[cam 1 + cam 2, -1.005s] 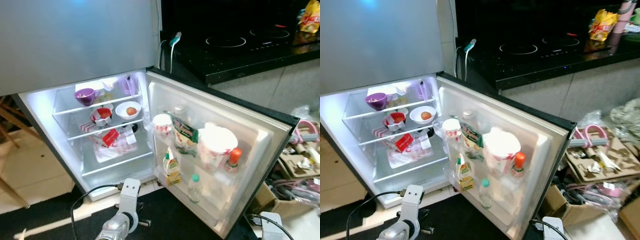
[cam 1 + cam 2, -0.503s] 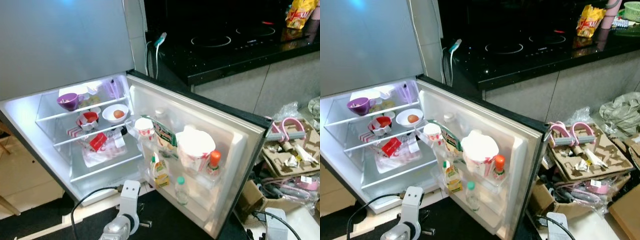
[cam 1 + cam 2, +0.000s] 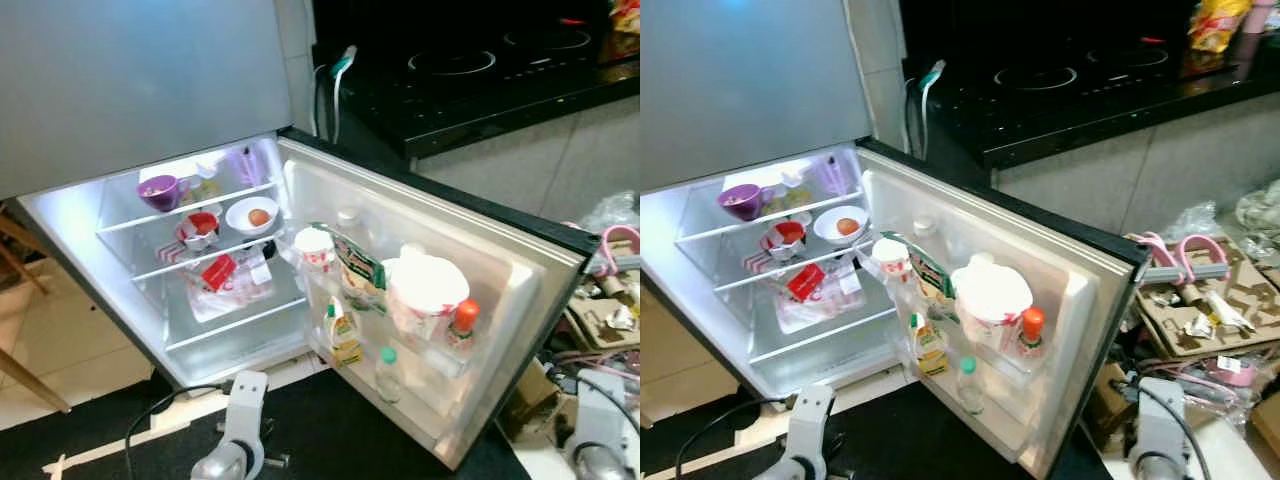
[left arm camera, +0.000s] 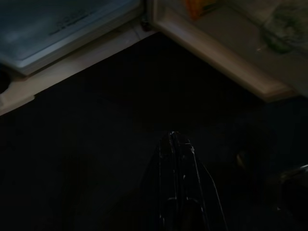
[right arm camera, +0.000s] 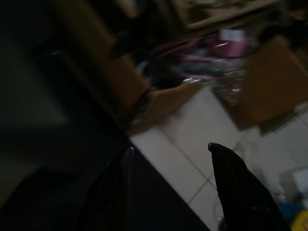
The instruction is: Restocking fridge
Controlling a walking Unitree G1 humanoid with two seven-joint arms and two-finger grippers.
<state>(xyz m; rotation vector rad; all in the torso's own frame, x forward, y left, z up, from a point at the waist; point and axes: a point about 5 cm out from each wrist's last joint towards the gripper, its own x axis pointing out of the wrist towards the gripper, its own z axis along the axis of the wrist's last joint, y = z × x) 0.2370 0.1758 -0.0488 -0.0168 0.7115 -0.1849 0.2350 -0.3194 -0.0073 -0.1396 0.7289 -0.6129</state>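
Left gripper [image 4: 174, 139] hangs low, fingers pressed together, empty, over dark mat; fridge [image 4: 57, 29] base ahead of it; right gripper [image 5: 168, 149] spread wide, empty, over pale tile, cardboard boxes [image 5: 144, 96] beyond; head view has swung back left, recentring glossy white shelves [image 3: 215, 255]; restocking unstarted.

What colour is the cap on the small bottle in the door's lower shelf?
Green; the small bottle shows best in the left eye view.
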